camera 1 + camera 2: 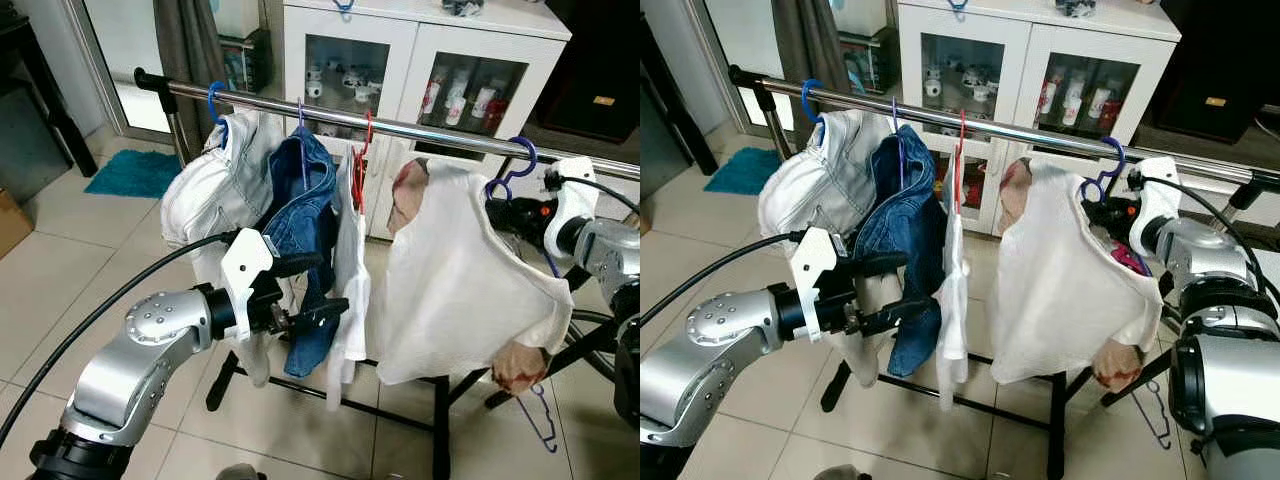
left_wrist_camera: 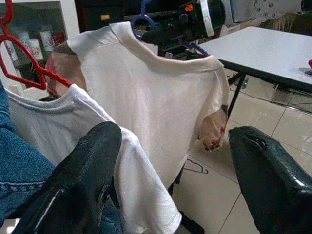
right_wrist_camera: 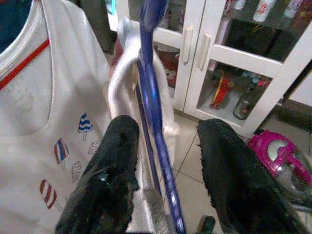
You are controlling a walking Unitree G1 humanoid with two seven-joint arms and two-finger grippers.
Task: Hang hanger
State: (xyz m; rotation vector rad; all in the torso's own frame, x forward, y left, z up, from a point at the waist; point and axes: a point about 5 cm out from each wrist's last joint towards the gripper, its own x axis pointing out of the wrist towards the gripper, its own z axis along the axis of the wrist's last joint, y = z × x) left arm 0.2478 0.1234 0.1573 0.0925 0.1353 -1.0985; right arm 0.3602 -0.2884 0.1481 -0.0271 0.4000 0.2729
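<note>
I count four hangers on the rail [image 1: 420, 128]; right end effector [image 1: 510, 212] straddles the blue hanger [image 1: 516, 165], fingers apart; left end effector [image 1: 310, 290] open, empty.

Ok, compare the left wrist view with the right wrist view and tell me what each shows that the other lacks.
Left wrist view alone: blue denim, a white table, and the right gripper at the purple hanger's neck.

Right wrist view alone: a pink object on the floor and ice-lolly prints on a white top.

Both: a red hanger, a white cabinet with glass doors, the purple hanger carrying a white shirt, and each gripper's own black jaws spread apart in the foreground.
</note>
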